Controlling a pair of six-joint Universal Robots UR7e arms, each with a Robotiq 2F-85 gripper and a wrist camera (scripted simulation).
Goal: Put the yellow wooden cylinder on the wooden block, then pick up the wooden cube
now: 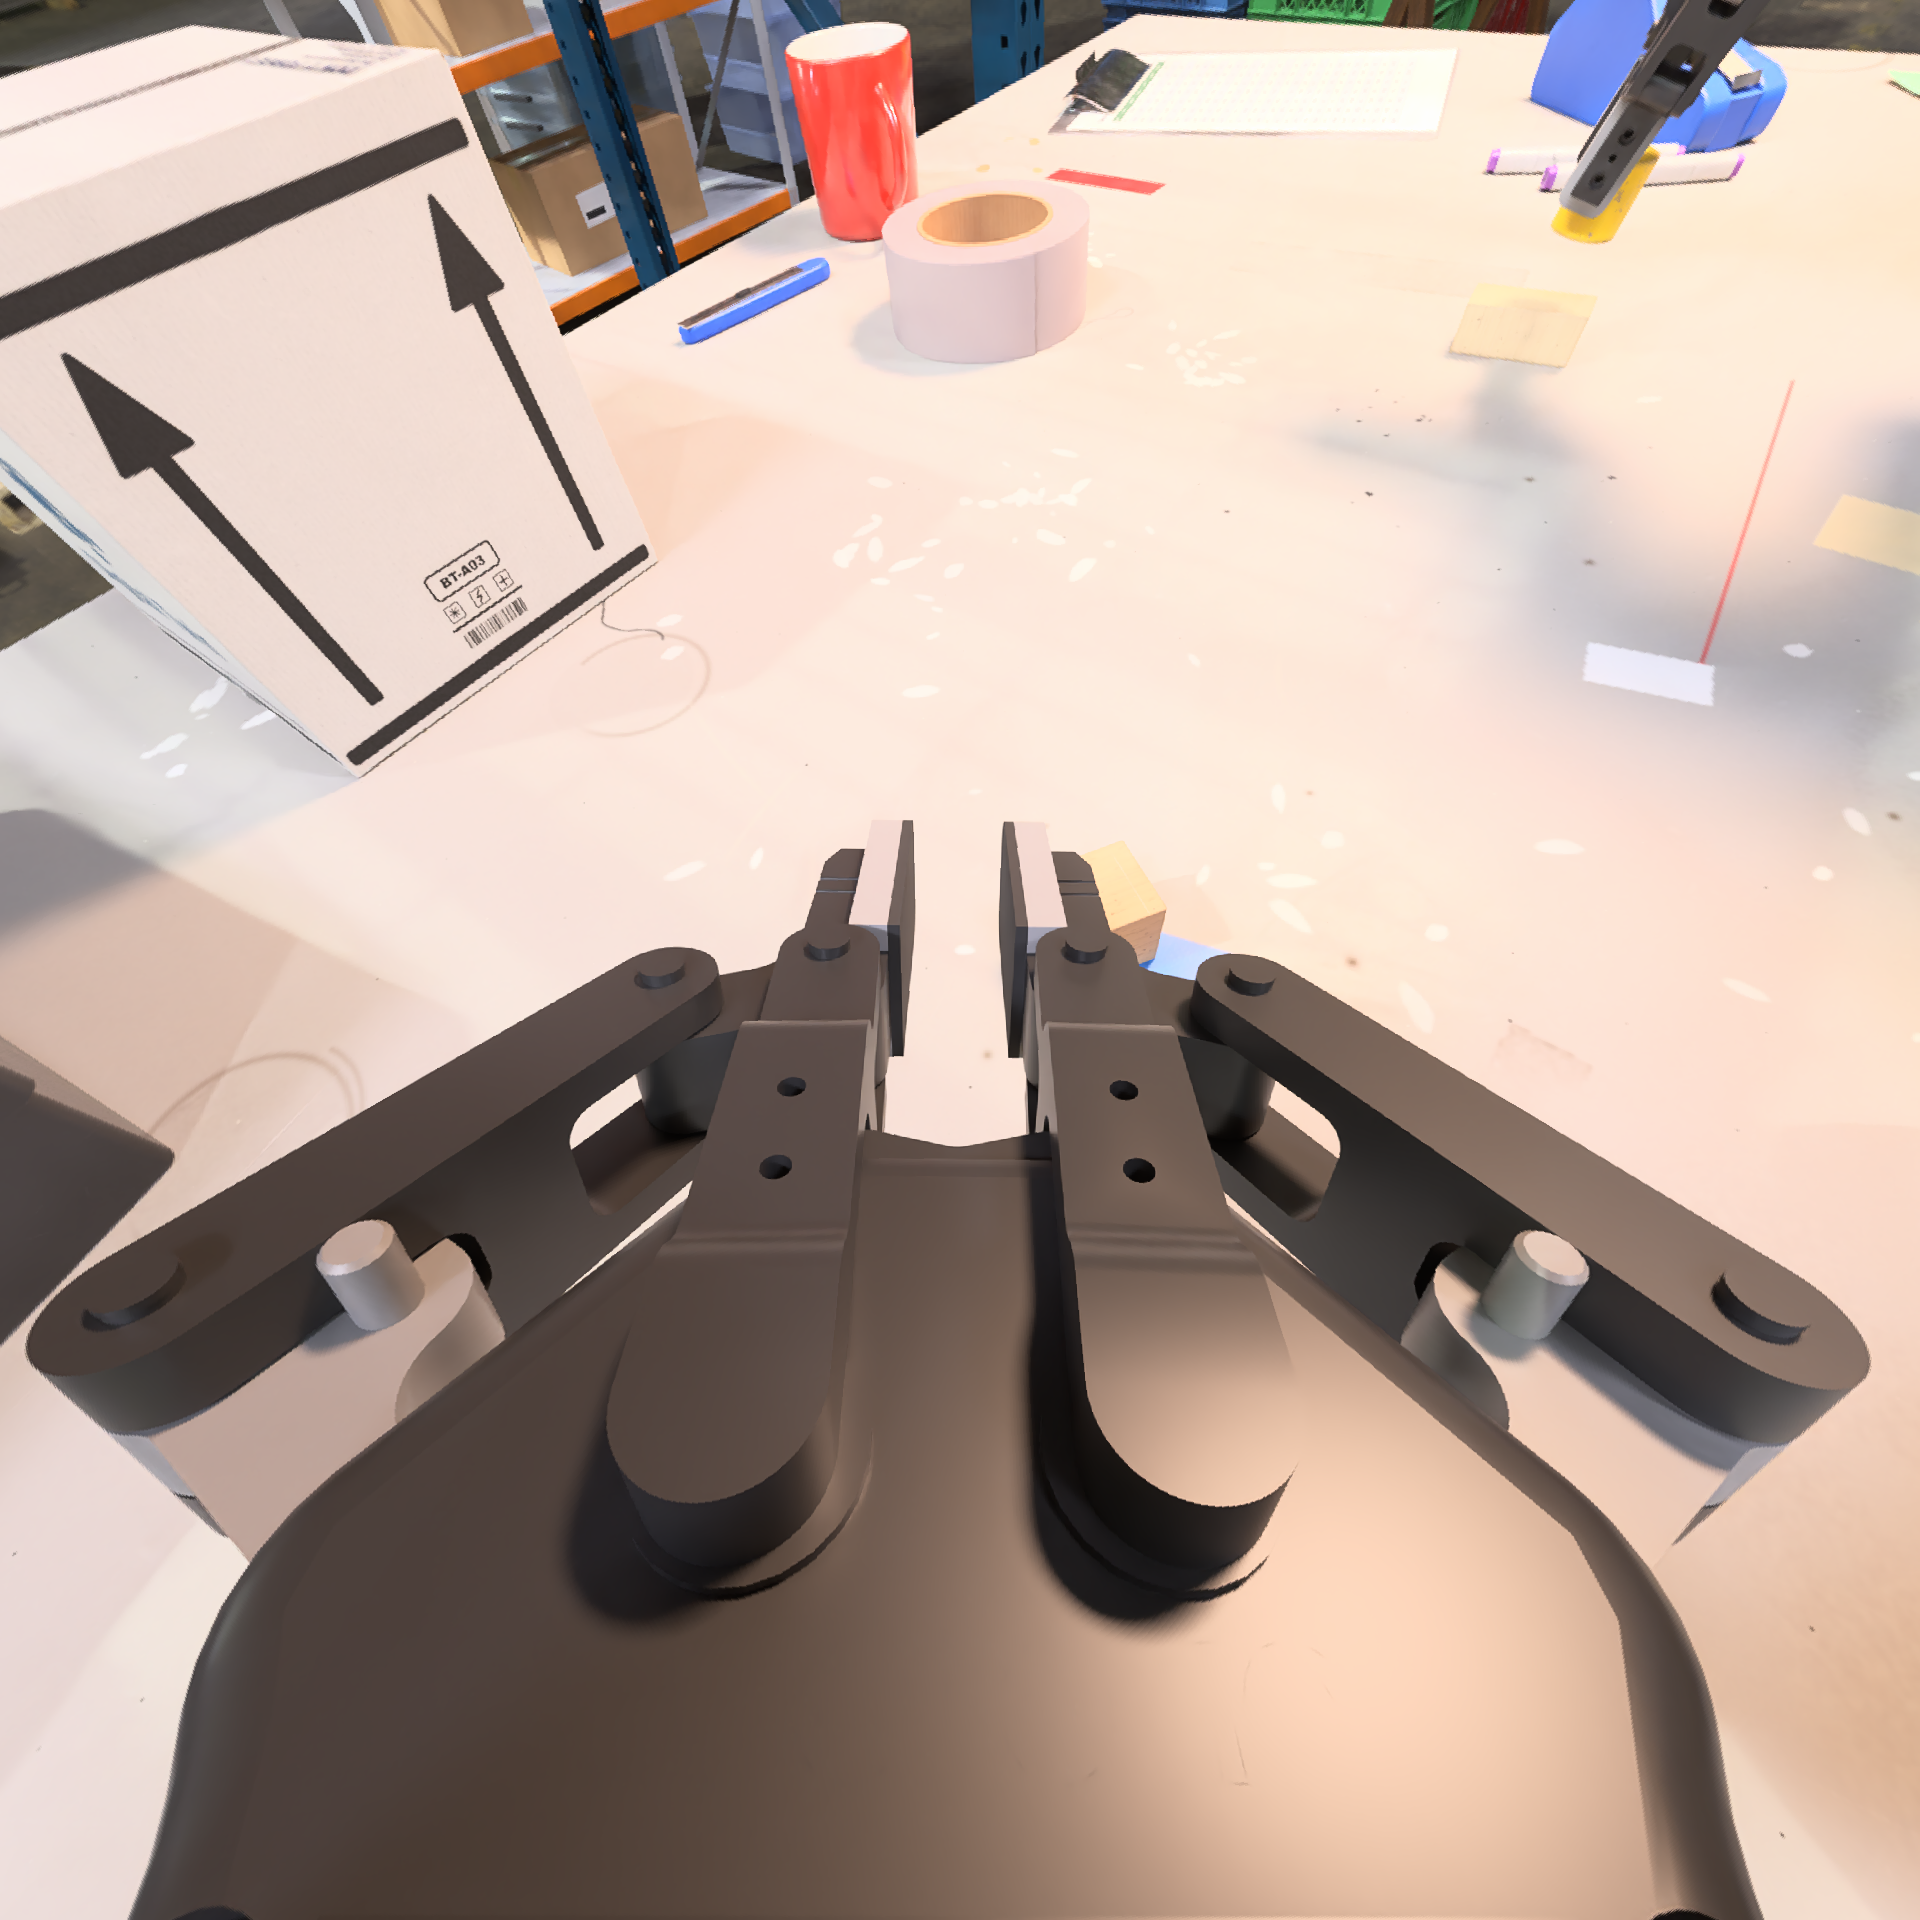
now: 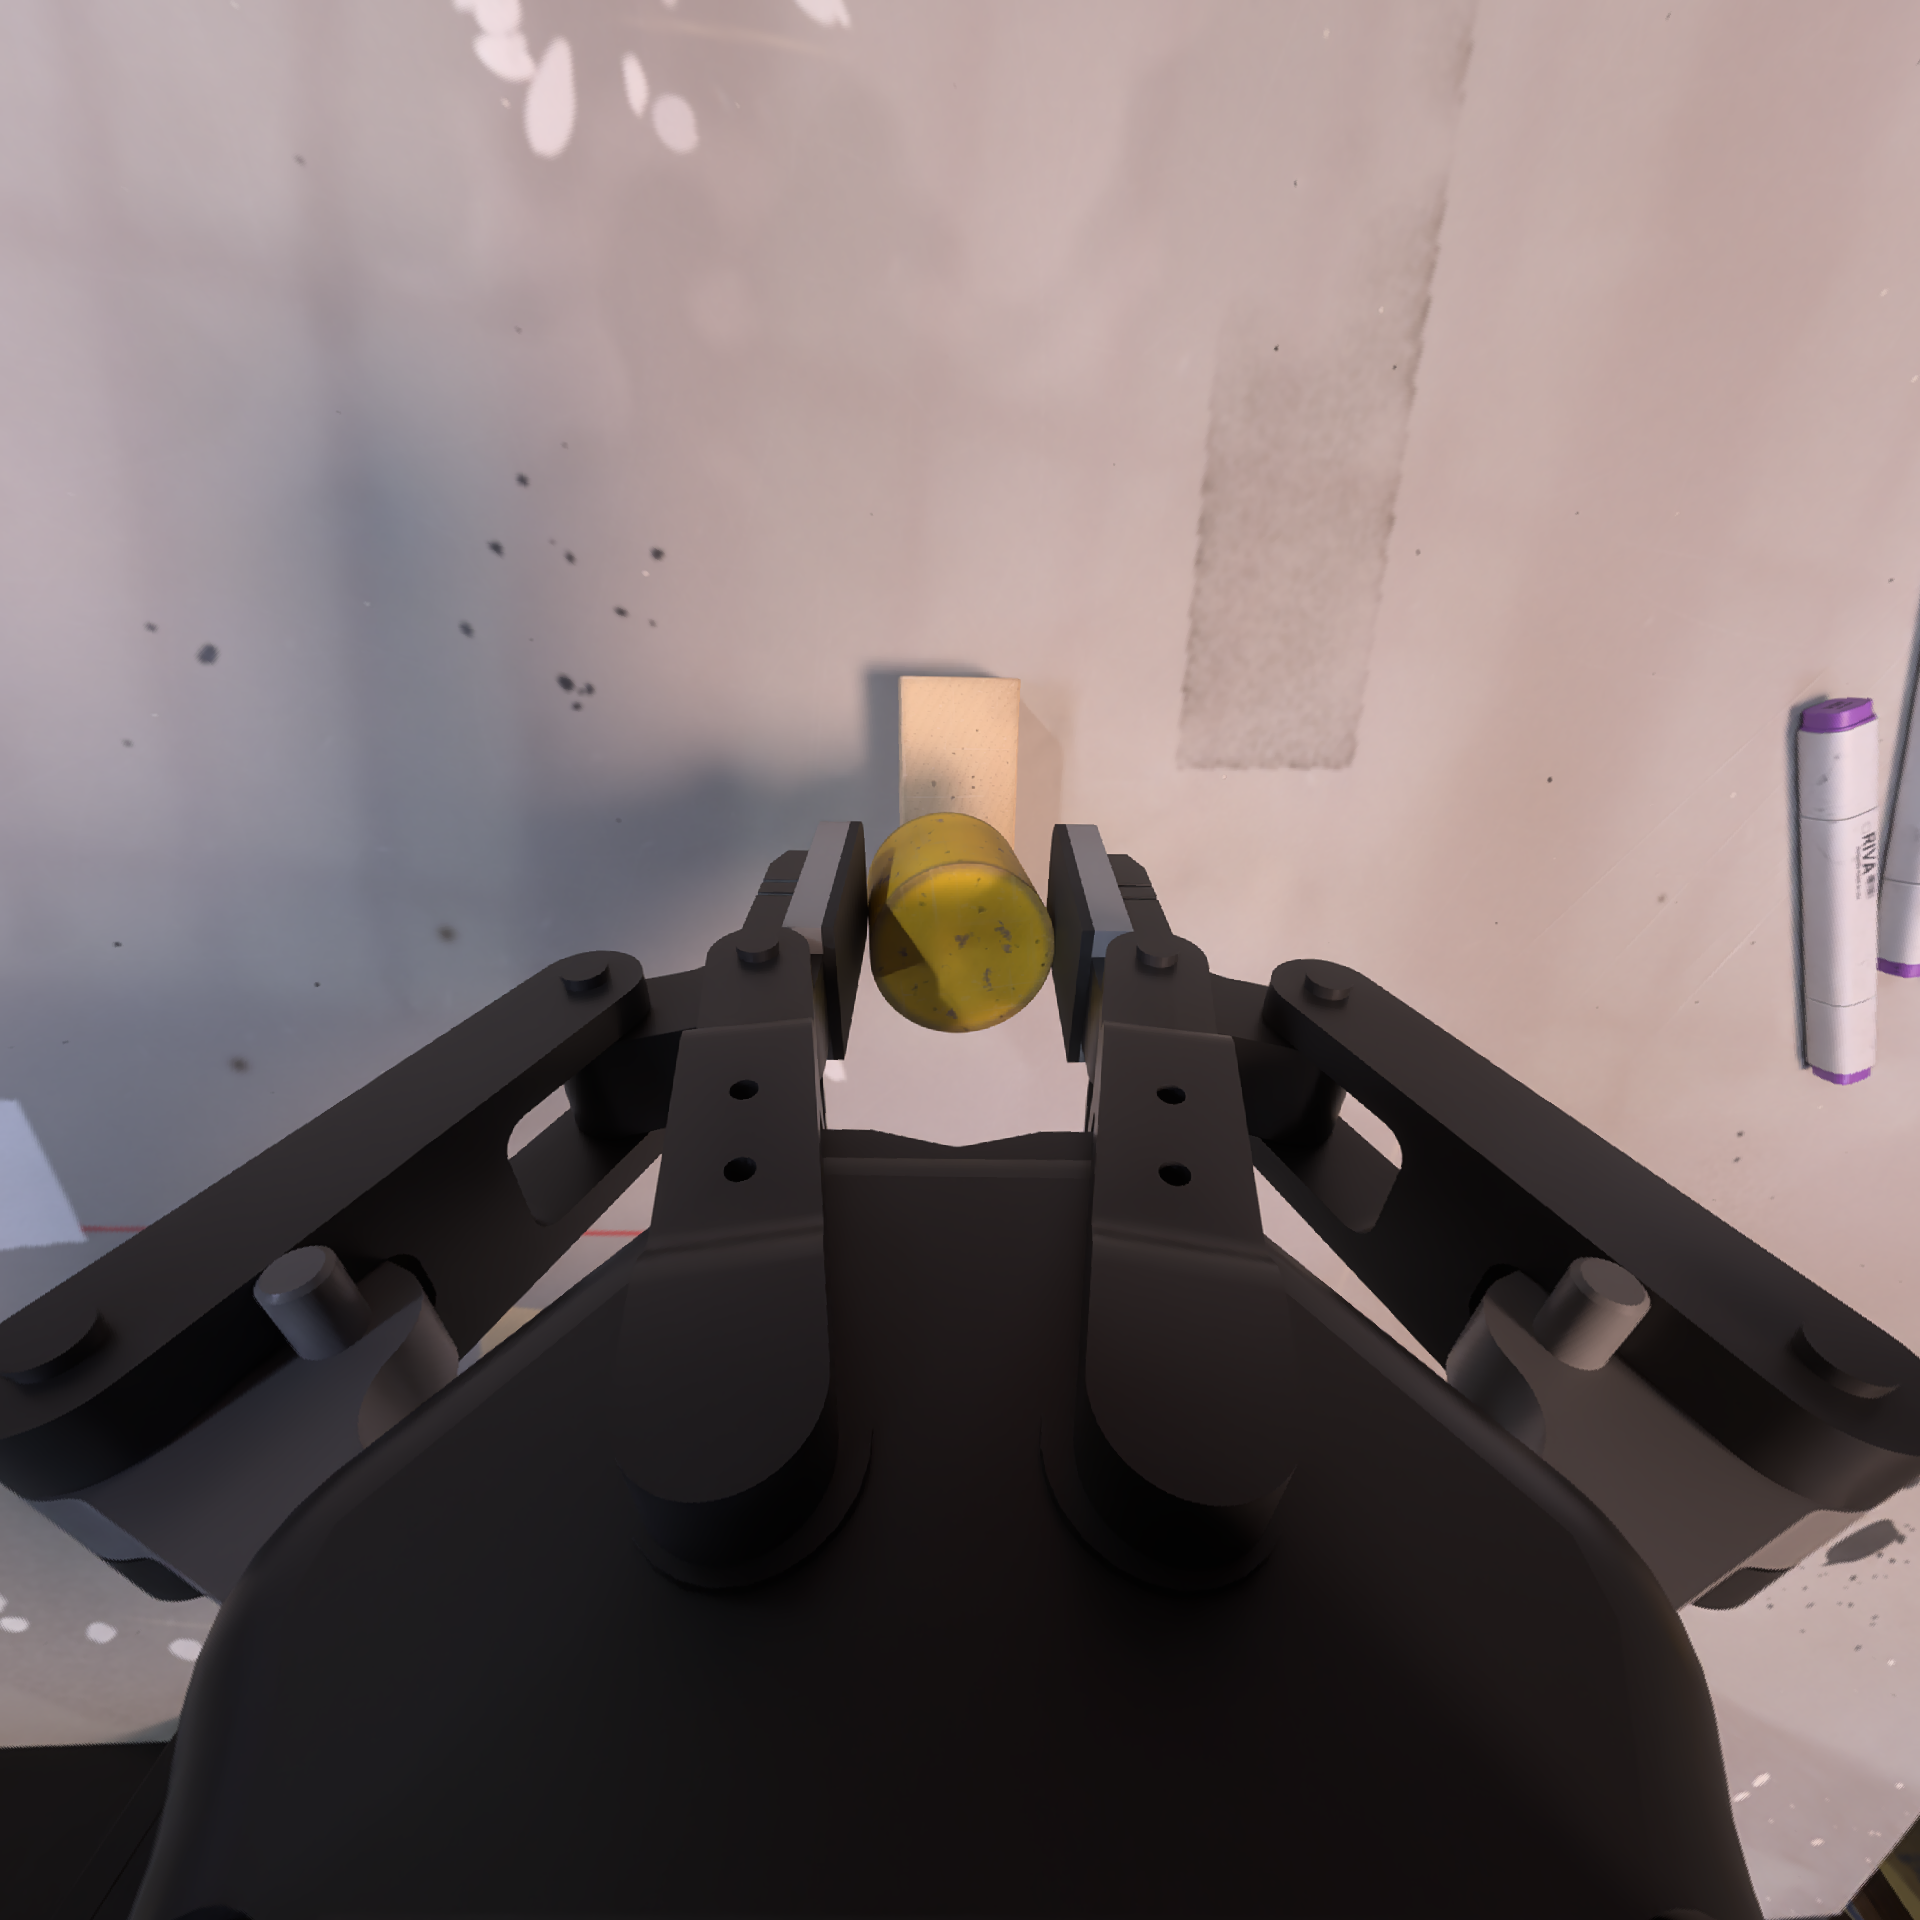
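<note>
My right gripper (image 2: 960, 847) is shut on the yellow wooden cylinder (image 2: 961, 935), which stands upright between the pads. The flat wooden block (image 2: 958, 748) lies on the table just beyond the cylinder. In the left wrist view the right gripper (image 1: 1605, 182) holds the cylinder (image 1: 1590, 218) at the far right, behind the block (image 1: 1522, 324). My left gripper (image 1: 958, 831) is low over the table, its jaws a narrow gap apart with nothing between them. The wooden cube (image 1: 1127, 894) sits just right of its right finger, partly hidden, on something blue (image 1: 1179, 951).
A large cardboard box (image 1: 291, 395) stands at the left. A red mug (image 1: 852, 125), a tape roll (image 1: 987, 270) and a blue pen (image 1: 753, 301) are farther back. Purple-capped markers (image 2: 1837, 894) lie right of the block. A paper sheet (image 1: 1257, 94) and a blue object (image 1: 1704, 94) lie at the far edge.
</note>
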